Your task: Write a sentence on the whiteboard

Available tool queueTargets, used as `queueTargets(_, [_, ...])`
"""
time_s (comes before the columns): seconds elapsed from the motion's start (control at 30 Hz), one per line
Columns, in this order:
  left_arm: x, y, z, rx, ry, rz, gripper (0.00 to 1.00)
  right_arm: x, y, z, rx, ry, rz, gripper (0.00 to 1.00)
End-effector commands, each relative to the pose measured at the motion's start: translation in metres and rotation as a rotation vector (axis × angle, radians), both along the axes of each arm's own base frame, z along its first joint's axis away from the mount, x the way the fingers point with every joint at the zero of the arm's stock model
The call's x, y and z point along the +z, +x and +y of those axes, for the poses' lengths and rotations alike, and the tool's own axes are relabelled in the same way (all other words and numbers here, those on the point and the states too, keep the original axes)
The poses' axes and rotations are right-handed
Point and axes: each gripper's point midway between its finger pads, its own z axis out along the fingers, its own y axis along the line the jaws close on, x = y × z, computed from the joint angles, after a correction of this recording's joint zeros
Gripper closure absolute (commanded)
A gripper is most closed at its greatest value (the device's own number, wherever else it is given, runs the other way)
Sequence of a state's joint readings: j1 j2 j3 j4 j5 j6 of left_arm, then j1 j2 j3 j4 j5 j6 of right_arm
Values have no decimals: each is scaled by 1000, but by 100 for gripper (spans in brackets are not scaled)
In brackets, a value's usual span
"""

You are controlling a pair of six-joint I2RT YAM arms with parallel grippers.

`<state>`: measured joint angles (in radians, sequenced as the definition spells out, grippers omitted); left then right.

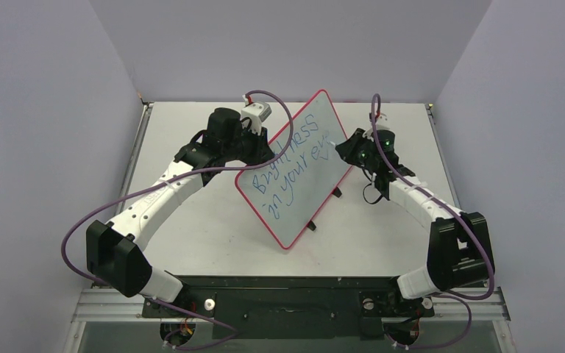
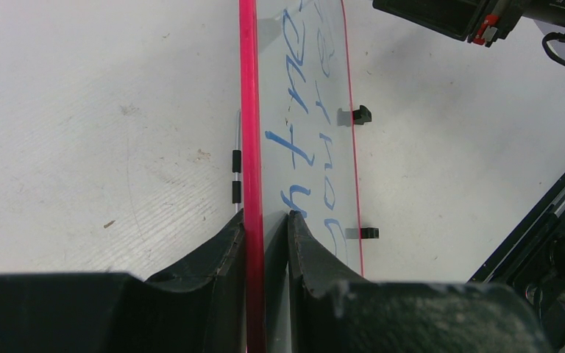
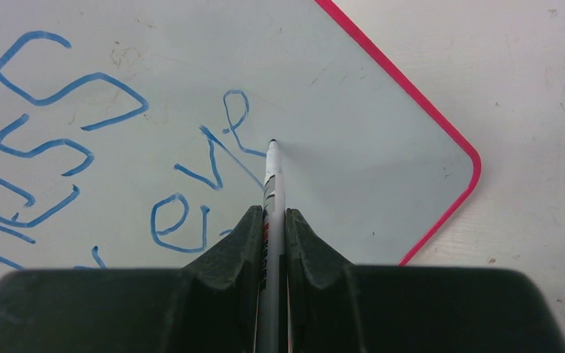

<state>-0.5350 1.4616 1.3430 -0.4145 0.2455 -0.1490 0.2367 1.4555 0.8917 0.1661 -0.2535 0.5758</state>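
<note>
The right tool [image 3: 274, 215] is clamped on a marker [image 3: 272, 173], whose tip meets the whiteboard [image 3: 382, 132] just beside the last blue letter of the sentence [image 3: 191, 169], which reads "Brightness in your eye". The left tool [image 2: 266, 218] is closed on the whiteboard's red rim. The board sits slanted in the middle of the desk [image 1: 206, 228] between the arms, with its black clips [image 1: 336, 193] on the edge facing the right arm.

- Read "Brightness" over "in your eye", blue handwriting forming the sentence [image 1: 288, 153] on the whiteboard [image 1: 294, 217].
- Ended at "eye", just left of the tip of the marker [image 3: 272, 169] clamped in the right gripper [image 3: 271, 213]; read "ess" farther left.
- Bore print on the marker barrel, too blurred to read.
- Ran sideways ahead of the left gripper [image 2: 265, 217], letters only partly legible.
</note>
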Motion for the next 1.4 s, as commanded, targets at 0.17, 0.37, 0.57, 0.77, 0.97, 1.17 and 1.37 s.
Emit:
queueTargets(0.17, [17,11,12,12,70,-137,100,18,19,1,-5,-20,-50,100])
queueTargets(0.37, [16,11,12,11,73,-136,100,33,9,-9,-34,-26,-87,100])
queueTargets(0.57, [16,11,12,10,73,-135,100,52,5,-17,-57,-27,-125,100])
queueTargets(0.77, [16,9,11,6,75,-135,100,54,19,-18,-50,-9,-117,100])
queueTargets(0.97, [16,8,11,3,76,-138,100,58,34,-23,-50,12,-112,100])
queueTargets(1.17, [16,8,11,2,77,-139,100,64,45,-24,-30,28,-115,100])
queueTargets(1.37, [16,8,11,0,78,-138,100,62,53,-21,-23,36,-106,100])
